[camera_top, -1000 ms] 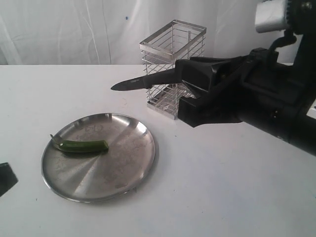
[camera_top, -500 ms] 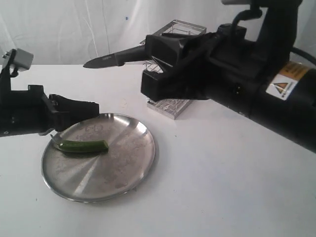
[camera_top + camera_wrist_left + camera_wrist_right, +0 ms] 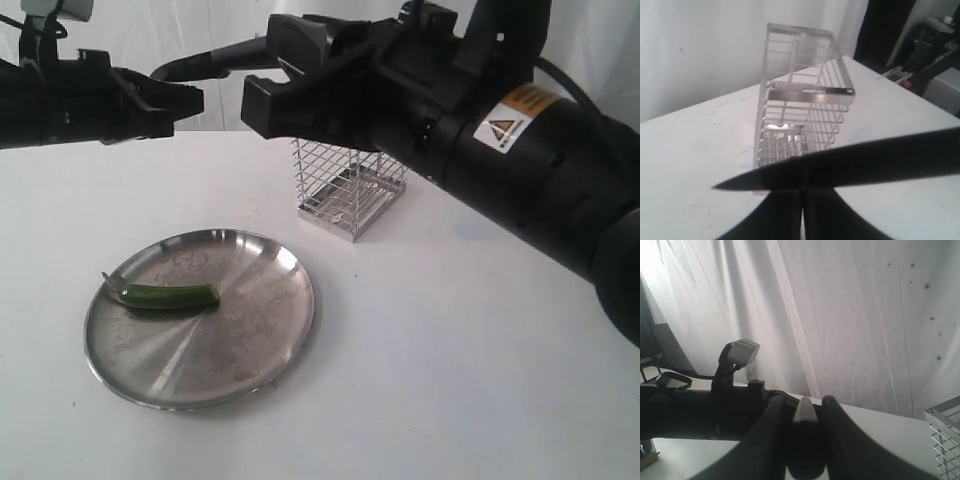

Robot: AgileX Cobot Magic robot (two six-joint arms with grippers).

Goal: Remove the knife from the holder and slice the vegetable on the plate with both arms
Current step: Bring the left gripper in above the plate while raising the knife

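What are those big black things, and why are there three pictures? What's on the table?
They are two robot arms. One picture comes from a camera beside the table; the other two come from cameras on each arm's wrist. On the white table lies a shiny metal plate with a green chili pepper on it, and behind it stands a wire basket. The right end effector holds a black knife up in the air. The left end effector hangs close to the knife's tip, its fingers together, holding nothing.
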